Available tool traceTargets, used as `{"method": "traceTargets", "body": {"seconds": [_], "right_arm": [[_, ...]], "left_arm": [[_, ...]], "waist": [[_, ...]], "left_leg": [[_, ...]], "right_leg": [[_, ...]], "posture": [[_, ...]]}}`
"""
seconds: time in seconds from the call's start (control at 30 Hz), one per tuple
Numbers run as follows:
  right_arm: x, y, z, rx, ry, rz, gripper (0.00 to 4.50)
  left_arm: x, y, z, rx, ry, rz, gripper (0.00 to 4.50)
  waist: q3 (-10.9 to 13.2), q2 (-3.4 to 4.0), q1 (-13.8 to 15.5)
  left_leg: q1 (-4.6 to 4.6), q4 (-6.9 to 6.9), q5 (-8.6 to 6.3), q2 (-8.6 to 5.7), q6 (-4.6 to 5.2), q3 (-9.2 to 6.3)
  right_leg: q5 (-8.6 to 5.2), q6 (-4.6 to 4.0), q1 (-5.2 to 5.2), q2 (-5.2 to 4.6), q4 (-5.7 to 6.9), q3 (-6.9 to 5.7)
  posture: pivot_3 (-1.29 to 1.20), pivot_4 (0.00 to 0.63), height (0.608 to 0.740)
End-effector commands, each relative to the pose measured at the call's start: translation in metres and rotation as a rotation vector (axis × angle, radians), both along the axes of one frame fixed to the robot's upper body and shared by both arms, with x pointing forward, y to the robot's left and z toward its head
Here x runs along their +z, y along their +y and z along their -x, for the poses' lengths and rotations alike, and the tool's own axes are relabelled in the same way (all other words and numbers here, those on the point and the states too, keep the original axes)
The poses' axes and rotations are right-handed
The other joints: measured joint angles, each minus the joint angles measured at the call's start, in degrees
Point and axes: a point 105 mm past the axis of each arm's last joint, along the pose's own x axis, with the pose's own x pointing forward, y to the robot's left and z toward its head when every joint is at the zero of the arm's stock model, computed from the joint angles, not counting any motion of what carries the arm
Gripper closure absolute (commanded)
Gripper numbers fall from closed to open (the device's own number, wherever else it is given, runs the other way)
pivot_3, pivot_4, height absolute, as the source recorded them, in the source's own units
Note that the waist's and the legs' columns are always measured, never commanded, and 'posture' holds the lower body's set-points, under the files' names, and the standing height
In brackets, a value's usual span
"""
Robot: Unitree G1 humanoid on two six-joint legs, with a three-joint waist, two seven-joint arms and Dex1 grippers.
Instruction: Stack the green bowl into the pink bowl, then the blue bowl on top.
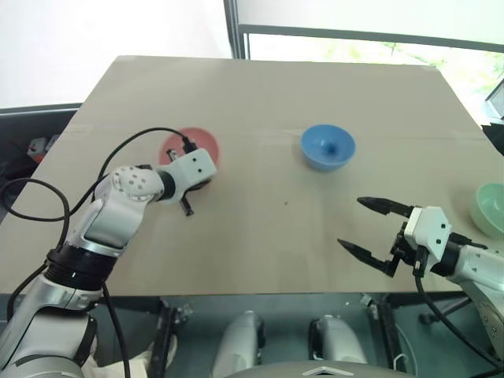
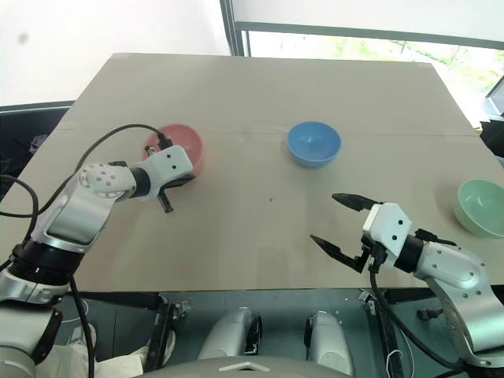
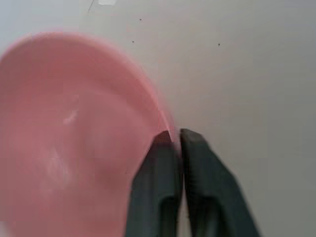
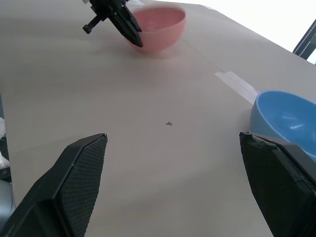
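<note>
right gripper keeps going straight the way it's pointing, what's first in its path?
Probably nothing close: the open right gripper aims across bare table, between the blue bowl and the pink bowl. Farthest along sits the left gripper, though depth is uncertain.

Green bowl (image 1: 491, 209) cut by the frame edge; pink bowl (image 1: 194, 145) partly behind left arm.
</note>
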Motion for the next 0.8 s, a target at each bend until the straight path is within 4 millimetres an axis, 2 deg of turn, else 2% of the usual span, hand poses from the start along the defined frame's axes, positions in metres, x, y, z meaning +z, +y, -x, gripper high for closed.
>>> {"method": "traceTargets", "body": {"seconds": [0.03, 0.17, 0.23, 0.33, 0.4, 0.53, 0.57, 0.6, 0.67, 0.7, 0.73, 0.8], "right_arm": [[0.003, -0.001, 0.001, -0.017, -0.039, -0.003, 0.00], [0.001, -0.007, 0.001, -0.076, -0.043, -0.011, 0.00], [0.000, -0.010, 0.003, -0.099, -0.046, -0.003, 0.00], [0.001, -0.011, 0.004, -0.135, -0.052, -0.006, 0.00], [0.001, -0.012, 0.006, -0.155, -0.055, -0.007, 0.00], [0.002, -0.018, 0.008, -0.244, -0.068, 0.018, 0.00], [0.002, -0.022, 0.007, -0.281, -0.070, 0.023, 0.00], [0.002, -0.028, 0.005, -0.337, -0.067, 0.023, 0.00], [0.003, -0.040, 0.001, -0.421, -0.079, 0.024, 0.00], [0.007, -0.048, -0.003, -0.469, -0.107, 0.026, 0.00], [0.009, -0.055, -0.007, -0.517, -0.118, 0.028, 0.00], [0.008, -0.078, -0.017, -0.655, -0.116, 0.062, 0.00]], "left_arm": [[0.018, -0.033, 0.018, -0.205, 0.073, 0.081, 4.40], [0.032, -0.088, 0.045, -0.569, 0.073, 0.095, 4.40], [0.024, -0.111, 0.053, -0.713, 0.097, 0.076, 4.40], [0.006, -0.128, 0.051, -0.828, 0.090, -0.026, 4.40], [0.003, -0.140, 0.049, -0.883, 0.071, -0.006, 4.40], [-0.004, -0.155, 0.053, -0.957, 0.162, 0.047, 4.40], [-0.004, -0.155, 0.054, -0.974, 0.175, 0.046, 3.79], [-0.002, -0.155, 0.055, -0.976, 0.195, 0.062, 3.67], [0.001, -0.156, 0.054, -0.974, 0.191, 0.073, 3.08], [0.003, -0.156, 0.051, -0.968, 0.170, 0.076, 2.63], [0.006, -0.156, 0.048, -0.953, 0.149, 0.089, 2.40], [0.014, -0.155, 0.046, -0.921, 0.125, 0.137, 1.50]], "waist": [[0.0, -0.01, 0.1], [0.0, -0.02, -0.1], [0.0, -0.03, 0.1], [0.0, -0.02, 0.8], [0.0, -0.03, 0.8], [0.0, -0.01, 0.6], [0.0, -0.01, 0.6], [0.0, -0.02, 0.5], [0.0, -0.03, 0.5], [0.0, -0.02, 0.5], [0.0, -0.02, 0.5], [0.0, -0.02, 0.4]], "left_leg": [[0.00, 0.00, 0.00, 0.00, 0.00, 0.00], [-0.01, 0.06, 0.00, 0.02, 0.00, 0.01], [0.01, 0.09, 0.01, -0.02, -0.01, 0.00], [0.00, 0.23, 0.00, -0.09, 0.01, -0.01], [0.01, 0.26, -0.01, -0.15, 0.02, 0.01], [-0.01, 0.29, -0.01, -0.07, 0.02, 0.02], [-0.01, 0.29, -0.01, -0.07, 0.02, 0.02], [-0.02, 0.29, -0.01, -0.07, 0.03, 0.02], [-0.02, 0.32, -0.02, -0.06, 0.03, 0.01], [-0.02, 0.34, -0.02, -0.06, 0.04, 0.01], [-0.03, 0.36, -0.02, -0.06, 0.04, 0.00], [-0.03, 0.39, -0.02, -0.06, 0.05, 0.00]], "right_leg": [[0.00, 0.00, 0.00, 0.00, 0.00, -0.01], [0.00, 0.00, 0.00, -0.03, 0.04, 0.01], [0.00, 0.00, 0.02, 0.01, 0.08, 0.00], [0.00, 0.00, 0.09, 0.01, 0.09, 0.00], [0.01, 0.00, 0.10, 0.02, 0.10, 0.03], [0.01, -0.01, 0.04, 0.12, 0.16, 0.05], [0.01, 0.00, 0.05, 0.11, 0.16, 0.06], [0.01, 0.00, 0.05, 0.11, 0.16, 0.06], [0.01, 0.00, 0.05, 0.11, 0.16, 0.06], [0.01, 0.00, 0.05, 0.11, 0.16, 0.06], [0.01, 0.00, 0.05, 0.10, 0.16, 0.06], [0.01, 0.00, 0.06, 0.10, 0.18, 0.07]], "posture": [[0.00, 0.150, 0.740], [0.00, 0.150, 0.740], [0.00, 0.150, 0.740], [0.00, 0.150, 0.740], [0.00, 0.150, 0.740], [0.00, 0.150, 0.740], [0.00, 0.150, 0.740], [0.00, 0.150, 0.740], [0.00, 0.150, 0.740], [0.00, 0.150, 0.740], [0.00, 0.150, 0.740], [0.00, 0.150, 0.740]]}}
